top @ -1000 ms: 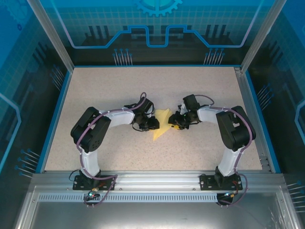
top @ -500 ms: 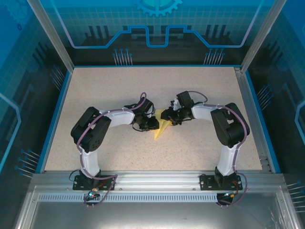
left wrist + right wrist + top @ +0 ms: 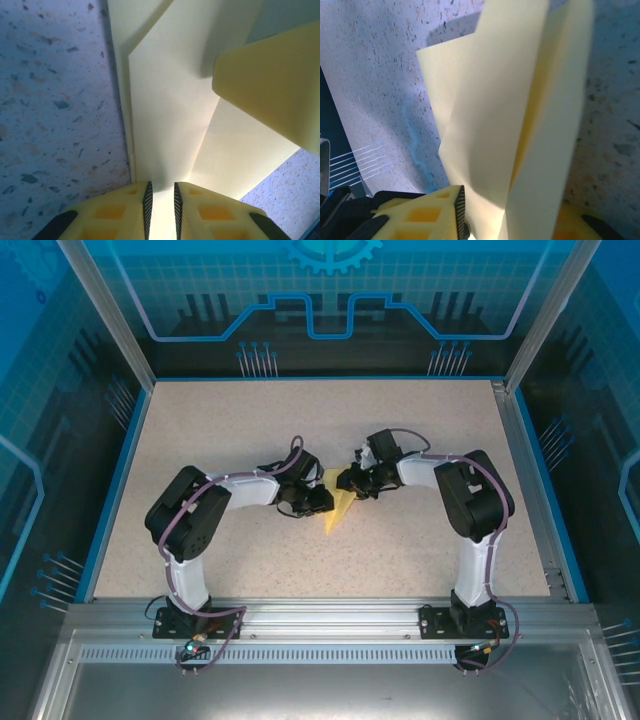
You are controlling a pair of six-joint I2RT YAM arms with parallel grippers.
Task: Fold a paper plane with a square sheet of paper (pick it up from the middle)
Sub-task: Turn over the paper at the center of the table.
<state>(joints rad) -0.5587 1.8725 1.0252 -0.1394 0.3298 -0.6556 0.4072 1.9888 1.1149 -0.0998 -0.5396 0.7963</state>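
Speckled table; blue patterned walls

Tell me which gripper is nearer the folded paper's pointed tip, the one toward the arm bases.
Left. The left gripper sits at the folded paper just beside and above that tip. The right gripper is at the paper's far end.

The sheet of paper lies on the table near the middle of the top view. The left gripper is on its left side and the right gripper on its upper right. In the left wrist view, the sheet runs upward from between the fingertips at the bottom edge, with bare table to its left.
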